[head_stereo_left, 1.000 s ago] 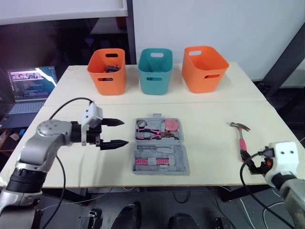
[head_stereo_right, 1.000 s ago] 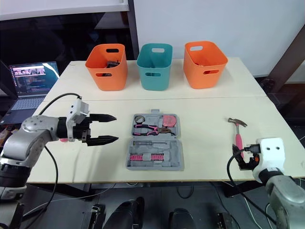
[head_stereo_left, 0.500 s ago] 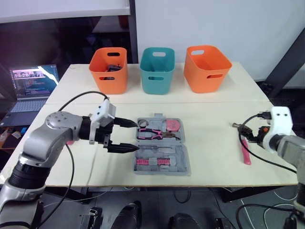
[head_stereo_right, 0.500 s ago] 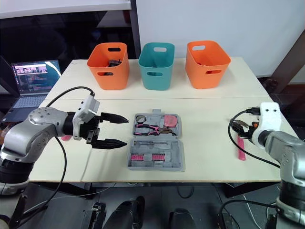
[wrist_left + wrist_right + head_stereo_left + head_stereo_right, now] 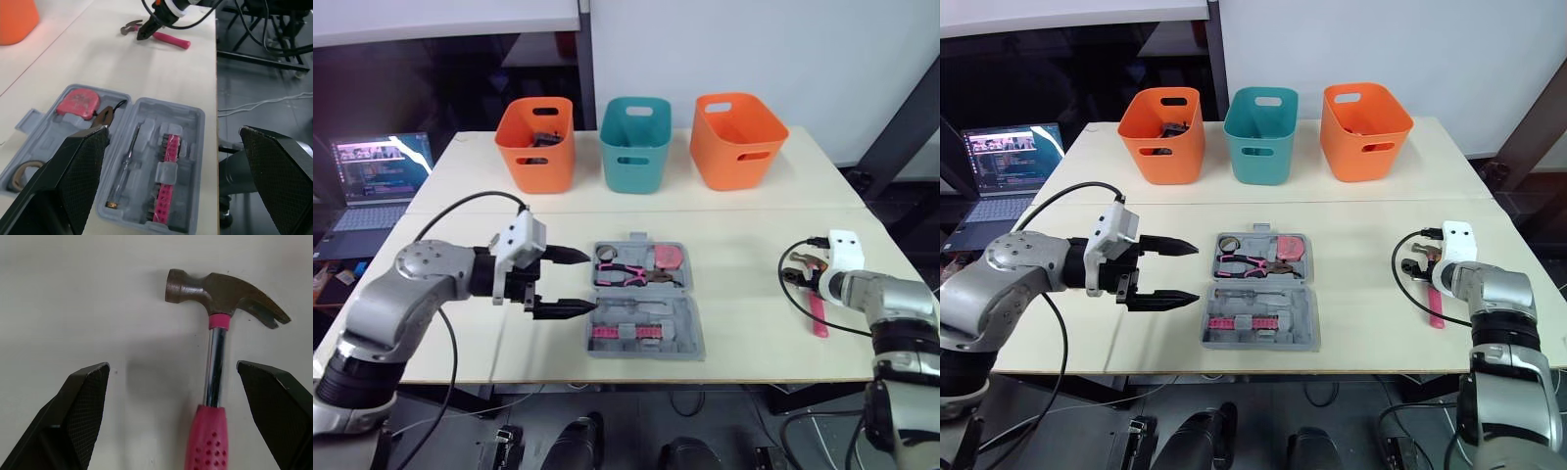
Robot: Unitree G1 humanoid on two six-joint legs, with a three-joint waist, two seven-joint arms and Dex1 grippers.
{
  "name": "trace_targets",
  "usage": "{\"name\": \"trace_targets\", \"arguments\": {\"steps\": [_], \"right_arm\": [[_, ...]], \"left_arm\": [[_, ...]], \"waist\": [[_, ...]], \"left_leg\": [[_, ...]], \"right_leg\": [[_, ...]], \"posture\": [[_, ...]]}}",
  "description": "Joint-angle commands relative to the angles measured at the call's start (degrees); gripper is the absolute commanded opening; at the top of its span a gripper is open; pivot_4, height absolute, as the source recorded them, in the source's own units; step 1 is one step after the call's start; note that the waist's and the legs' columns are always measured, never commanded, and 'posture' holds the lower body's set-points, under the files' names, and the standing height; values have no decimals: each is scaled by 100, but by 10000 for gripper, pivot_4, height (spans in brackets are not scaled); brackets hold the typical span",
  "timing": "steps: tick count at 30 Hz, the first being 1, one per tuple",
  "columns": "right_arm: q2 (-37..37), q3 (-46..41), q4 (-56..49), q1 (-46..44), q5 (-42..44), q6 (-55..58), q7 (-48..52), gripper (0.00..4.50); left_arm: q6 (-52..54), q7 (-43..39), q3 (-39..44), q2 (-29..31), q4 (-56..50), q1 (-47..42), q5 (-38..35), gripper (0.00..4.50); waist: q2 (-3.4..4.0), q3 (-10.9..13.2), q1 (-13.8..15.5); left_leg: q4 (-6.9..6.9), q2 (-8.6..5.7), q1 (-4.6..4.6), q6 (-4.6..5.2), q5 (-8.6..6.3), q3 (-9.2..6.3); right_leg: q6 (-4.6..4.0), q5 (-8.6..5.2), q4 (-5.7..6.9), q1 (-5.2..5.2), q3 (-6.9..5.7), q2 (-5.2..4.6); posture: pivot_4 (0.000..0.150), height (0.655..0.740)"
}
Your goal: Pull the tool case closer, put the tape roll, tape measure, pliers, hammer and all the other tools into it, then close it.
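— Head views first: where is the tool case?
— The tool case [image 5: 646, 331] lies open in the middle of the table [image 5: 744, 235]. The tape roll [image 5: 604, 255], pliers [image 5: 628, 275] and tape measure [image 5: 667, 258] sit in its far half. The left gripper [image 5: 593, 281] hangs at the case's left edge, spread wide and empty. Its tips are just beside the rim, and do not touch it.
— And the hammer?
— The hammer [image 5: 1433, 305] lies on the table at the right, well apart from the case. The right gripper [image 5: 1422, 269] is over its head end.
— The left wrist view?
— The open case lies beyond and between that gripper's two fingers [image 5: 73, 171], touching neither.
— The right wrist view?
— The hammer's head and steel neck lie between the parted fingers [image 5: 83, 406], nearer one of them and touching neither. The right gripper grips nothing.
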Motion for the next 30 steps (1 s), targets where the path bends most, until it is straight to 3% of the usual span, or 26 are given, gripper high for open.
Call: {"name": "trace_targets", "arguments": {"steps": [1, 5, 9, 14, 18, 24, 30], "right_arm": [[-6, -61, 642, -322, -78, -285, 103, 44198], [42, -91, 1095, -494, -84, -444, 204, 44198], [65, -58, 1342, -582, -138, -580, 286, 27248], [-9, -33, 1039, -482, -201, -516, 356, 707], [-125, -35, 135, -243, -165, -104, 389, 269], [-176, -324, -2026, 175, 177, 1252, 269, 269], [329, -687, -4166, 573, 541, 2763, -187, 269]], "left_arm": [[-4, 90, 284, 154, -263, 109, -109, 45000], [-9, 175, 276, 181, -285, 155, -133, 45000], [-63, 189, 258, 191, -214, 155, -111, 45000], [-125, 200, 233, 170, -104, 87, -81, 45000], [-168, 205, 226, 166, -73, 81, -68, 45000], [-223, 188, 150, 120, 13, 54, -29, 45000], [-299, 147, 65, 105, 108, 33, -2, 45000]], "waist": [[-1, 0, -1], [-5, 3, -1], [-7, 4, -11], [-8, 4, -32], [-6, 6, 1], [-2, 8, 12], [-3, 8, 22]], "left_leg": [[1, 0, 0, 0, 0, 0], [1, 0, 2, -1, 0, -1], [5, 1, 4, -1, 0, -2], [2, 9, 5, -2, 0, -1], [2, 10, 4, -2, 1, -2], [0, 8, 0, -2, 0, -1], [-6, 8, -1, -3, 0, -5]], "right_leg": [[0, 0, 0, 2, 0, 0], [0, 0, -1, 5, 0, 2], [2, 3, -1, 6, 1, 3], [0, 4, -1, 5, 2, 10], [-1, 4, -1, 4, 3, 12], [0, 4, -1, -3, 5, 6], [-1, 4, -2, -6, 5, -2]], "posture": [[1500, 7400], [1500, 7400], [1500, 7400], [1500, 7400], [1500, 7400], [1500, 7400], [1500, 7400]]}}
